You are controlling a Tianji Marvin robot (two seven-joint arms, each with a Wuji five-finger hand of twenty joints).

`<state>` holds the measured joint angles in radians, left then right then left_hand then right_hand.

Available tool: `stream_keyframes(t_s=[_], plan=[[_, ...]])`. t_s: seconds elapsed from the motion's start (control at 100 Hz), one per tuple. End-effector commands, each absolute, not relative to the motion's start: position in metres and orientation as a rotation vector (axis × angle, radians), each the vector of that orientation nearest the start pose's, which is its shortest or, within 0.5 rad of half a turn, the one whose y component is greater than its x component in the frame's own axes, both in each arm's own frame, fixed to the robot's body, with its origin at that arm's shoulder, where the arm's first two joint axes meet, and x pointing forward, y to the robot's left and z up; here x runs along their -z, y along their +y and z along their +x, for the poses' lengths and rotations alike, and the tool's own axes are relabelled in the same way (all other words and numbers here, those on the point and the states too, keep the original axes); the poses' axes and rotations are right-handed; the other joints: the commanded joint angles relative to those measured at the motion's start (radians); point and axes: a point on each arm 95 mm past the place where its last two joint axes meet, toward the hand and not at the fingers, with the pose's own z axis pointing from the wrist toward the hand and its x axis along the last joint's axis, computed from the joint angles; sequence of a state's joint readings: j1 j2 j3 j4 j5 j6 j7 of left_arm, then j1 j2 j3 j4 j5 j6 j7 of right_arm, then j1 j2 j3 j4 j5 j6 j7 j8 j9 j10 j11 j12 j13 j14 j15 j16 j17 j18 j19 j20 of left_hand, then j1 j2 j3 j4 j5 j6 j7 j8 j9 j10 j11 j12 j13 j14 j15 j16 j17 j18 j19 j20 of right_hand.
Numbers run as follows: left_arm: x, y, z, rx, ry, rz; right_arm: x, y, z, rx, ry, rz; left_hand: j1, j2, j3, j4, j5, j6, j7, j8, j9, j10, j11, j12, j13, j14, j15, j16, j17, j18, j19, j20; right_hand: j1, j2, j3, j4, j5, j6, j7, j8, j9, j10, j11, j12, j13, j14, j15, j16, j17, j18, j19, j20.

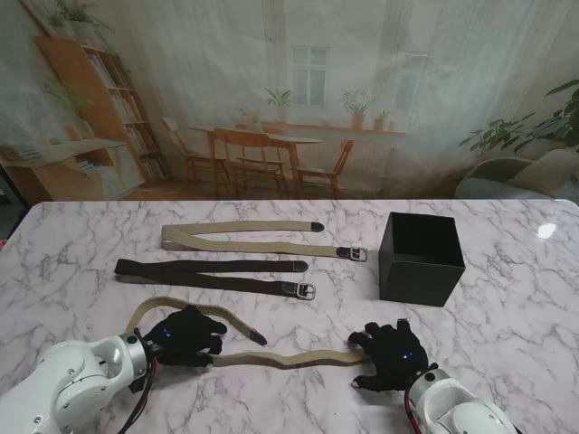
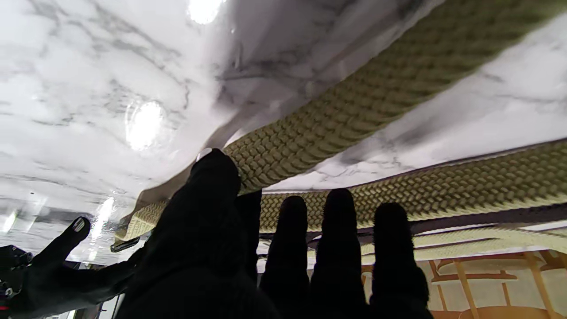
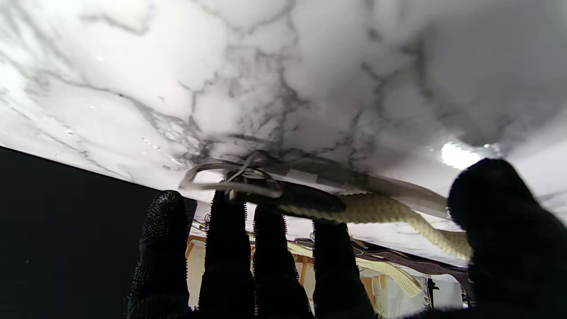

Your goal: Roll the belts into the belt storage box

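Stand view: you see a marble surface (image 1: 507, 334); black storage box (image 1: 421, 258) far right; tan belt (image 1: 262, 237) and dark belt (image 1: 213, 276) farther off; nearest tan belt (image 1: 280, 359) between both hands.
Left robot hand (image 1: 185, 336): on that belt, fingers draped; grip unclear.
Right robot hand (image 1: 391, 354): spread flat.
Left wrist view: fingertips (image 2: 339, 208) touching woven strap (image 2: 354, 119).
Right wrist view: fingers (image 3: 226, 230) pressing buckle (image 3: 230, 179).

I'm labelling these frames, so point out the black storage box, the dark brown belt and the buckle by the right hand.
black storage box (image 1: 422, 269): stand view, front wall.
dark brown belt (image 1: 213, 266): stand view, upper strap.
buckle (image 3: 230, 181): right wrist view, metal frame.
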<state>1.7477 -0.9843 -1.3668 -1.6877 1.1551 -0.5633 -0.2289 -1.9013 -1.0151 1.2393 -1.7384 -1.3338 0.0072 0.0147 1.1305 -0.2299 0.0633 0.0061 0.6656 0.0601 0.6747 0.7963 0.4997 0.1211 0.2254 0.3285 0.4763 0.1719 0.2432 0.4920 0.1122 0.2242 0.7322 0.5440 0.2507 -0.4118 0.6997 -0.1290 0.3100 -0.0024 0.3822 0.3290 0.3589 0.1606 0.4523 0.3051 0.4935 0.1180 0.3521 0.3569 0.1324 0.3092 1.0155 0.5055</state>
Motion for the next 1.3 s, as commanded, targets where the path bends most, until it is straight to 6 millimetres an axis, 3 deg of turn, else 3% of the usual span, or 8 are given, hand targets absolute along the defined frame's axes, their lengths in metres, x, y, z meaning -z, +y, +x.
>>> stream_keyframes(t_s=[0.0, 0.2, 0.27, 0.41, 0.55, 0.69, 1.06, 1.29], plan=[[0.351, 0.027, 0.330, 1.397, 2.209, -0.859, 0.396, -0.006, 0.289, -1.136, 1.846, 1.030, 0.046, 0.036, 0.025, -0.020, 0.053, 0.005, 0.041, 0.027, 0.015, 0.007, -0.001, 0.017, 0.011, -0.007, 0.021, 0.008, -0.006, 0.001, 0.028, 0.017, 0.001, -0.024, -0.015, 0.032, 0.001, -0.024, 0.025, 0.004, -0.032, 0.017, -0.009, -0.009, -0.020, 0.013, -0.034, -0.016, -0.014, 0.023, -0.014, -0.006], [0.349, 0.028, 0.327, 1.406, 2.203, -0.856, 0.399, -0.006, 0.291, -1.127, 1.798, 1.046, 0.037, 0.032, 0.029, -0.020, 0.058, -0.004, 0.029, 0.028, 0.017, 0.008, -0.007, 0.019, 0.012, -0.004, 0.016, 0.009, -0.007, 0.005, 0.026, 0.018, 0.166, 0.009, 0.152, 0.029, 0.219, -0.140, 0.226, 0.141, 0.035, 0.007, 0.038, 0.001, 0.025, 0.008, -0.003, -0.010, 0.017, 0.028, 0.006, -0.001], [0.349, 0.029, 0.327, 1.404, 2.202, -0.859, 0.399, -0.006, 0.291, -1.136, 1.775, 1.046, 0.034, 0.031, 0.029, -0.021, 0.058, -0.006, 0.028, 0.028, 0.017, 0.009, -0.009, 0.019, 0.012, -0.004, 0.015, 0.009, -0.008, 0.005, 0.025, 0.017, 0.258, -0.030, 0.164, -0.088, 0.274, -0.222, 0.429, 0.062, 0.090, -0.009, 0.046, 0.009, 0.044, 0.006, 0.012, -0.009, 0.028, 0.029, 0.021, -0.012], [0.351, 0.030, 0.328, 1.392, 2.202, -0.873, 0.397, -0.007, 0.292, -1.147, 1.742, 1.063, 0.031, 0.032, 0.030, -0.021, 0.057, -0.011, 0.022, 0.026, 0.013, 0.010, -0.014, 0.018, 0.009, -0.002, 0.011, 0.008, -0.011, 0.008, 0.019, 0.016, 0.343, -0.044, 0.195, -0.117, 0.370, -0.332, 0.602, 0.079, 0.381, -0.097, 0.083, 0.038, 0.142, 0.000, 0.036, -0.002, 0.056, 0.041, 0.033, -0.018], [0.356, 0.031, 0.330, 1.380, 2.202, -0.891, 0.398, -0.006, 0.292, -1.157, 1.721, 1.106, 0.027, 0.033, 0.030, -0.022, 0.056, -0.016, 0.018, 0.023, 0.010, 0.011, -0.018, 0.016, 0.007, -0.001, 0.008, 0.006, -0.013, 0.010, 0.015, 0.014, 0.399, -0.053, 0.217, -0.127, 0.390, -0.320, 0.628, 0.126, 0.710, -0.175, 0.101, 0.144, 0.296, -0.048, 0.060, 0.022, 0.098, 0.045, 0.047, -0.023], [0.359, 0.032, 0.333, 1.345, 2.210, -0.885, 0.398, -0.005, 0.292, -1.182, 1.712, 1.123, 0.025, 0.034, 0.028, -0.022, 0.057, -0.020, 0.011, 0.013, 0.005, 0.014, -0.023, 0.013, 0.003, 0.001, 0.004, 0.004, -0.016, 0.012, 0.008, 0.012, 0.395, -0.059, 0.216, -0.128, 0.385, -0.241, 0.583, 0.026, 0.856, -0.187, 0.157, 0.189, 0.408, -0.082, 0.102, 0.054, 0.173, 0.017, 0.096, -0.014], [0.363, 0.031, 0.335, 1.282, 2.237, -0.833, 0.396, -0.008, 0.291, -1.178, 1.731, 1.071, 0.015, 0.043, 0.013, -0.022, 0.043, -0.063, -0.011, -0.027, -0.008, 0.015, -0.036, 0.001, -0.009, 0.005, -0.004, -0.006, -0.025, 0.015, -0.014, 0.003, 0.399, -0.088, 0.239, -0.125, 0.345, -0.401, 0.563, 0.010, 0.471, -0.092, -0.008, 0.124, 0.237, -0.022, 0.049, 0.051, 0.109, 0.021, 0.075, -0.021], [0.362, 0.031, 0.337, 1.283, 2.225, -0.816, 0.393, -0.010, 0.291, -1.186, 1.739, 1.042, 0.015, 0.048, 0.003, -0.021, 0.038, -0.069, -0.020, -0.055, -0.010, 0.017, -0.038, -0.005, -0.011, 0.006, -0.006, -0.011, -0.028, 0.017, -0.022, 0.000, 0.296, -0.126, 0.219, -0.128, 0.291, -0.378, 0.544, 0.013, 0.312, -0.051, 0.002, 0.084, 0.140, -0.010, 0.050, 0.039, 0.064, 0.019, 0.053, -0.018]])
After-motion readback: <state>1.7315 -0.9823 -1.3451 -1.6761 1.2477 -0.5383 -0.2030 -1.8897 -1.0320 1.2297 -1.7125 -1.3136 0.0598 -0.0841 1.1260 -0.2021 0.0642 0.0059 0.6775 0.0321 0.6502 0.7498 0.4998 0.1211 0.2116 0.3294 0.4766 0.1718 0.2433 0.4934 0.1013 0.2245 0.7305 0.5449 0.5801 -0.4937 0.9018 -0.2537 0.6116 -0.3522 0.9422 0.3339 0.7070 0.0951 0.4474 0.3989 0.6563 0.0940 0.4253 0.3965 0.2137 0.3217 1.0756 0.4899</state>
